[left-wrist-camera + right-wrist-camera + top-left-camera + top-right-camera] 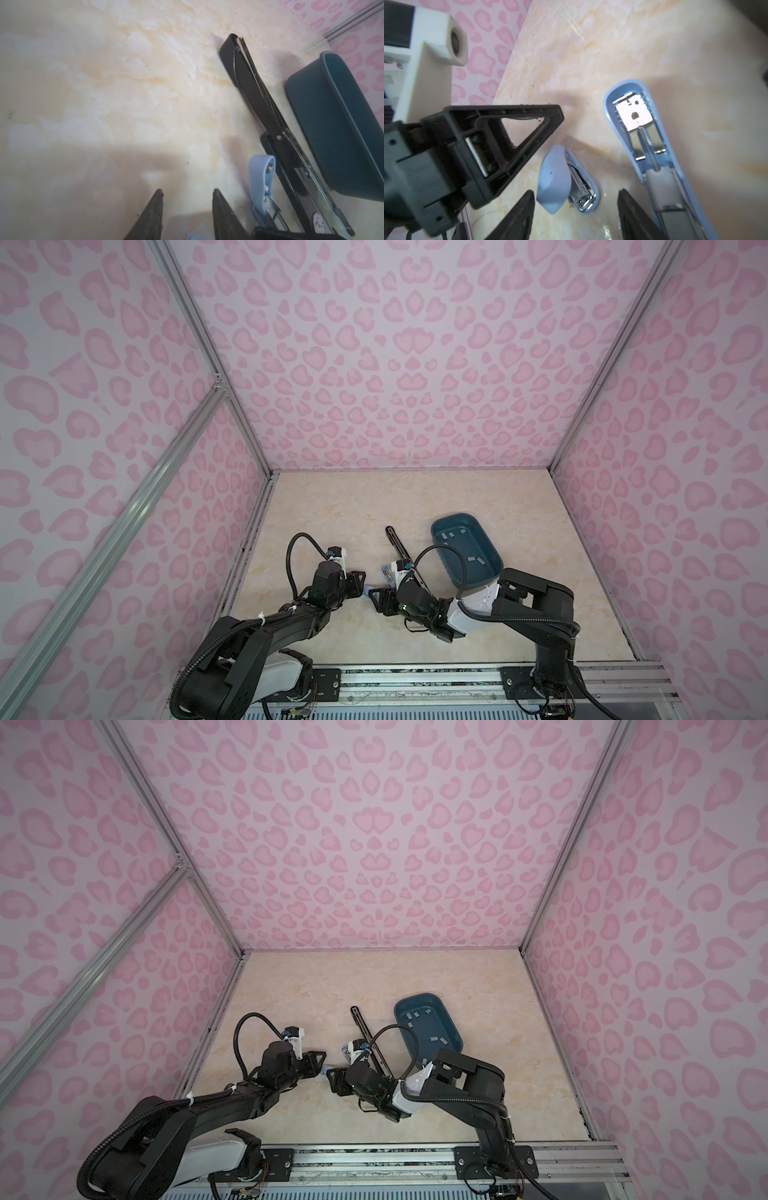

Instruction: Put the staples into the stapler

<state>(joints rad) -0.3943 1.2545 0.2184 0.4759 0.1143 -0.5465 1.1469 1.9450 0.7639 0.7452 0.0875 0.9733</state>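
at left pincer (362, 584) tip | small stapler (366, 595) mostly hidden | staples (471, 559) tiny

Dark teal oval plastic tub (428, 1027) has little flat grey metal staple strips (434, 1039) scattered inside. Long black metal stapler (360, 1022) lies just beside the tub; farther from the tub, left gripper (322, 1065) and right gripper (332, 1080) nearly touch.
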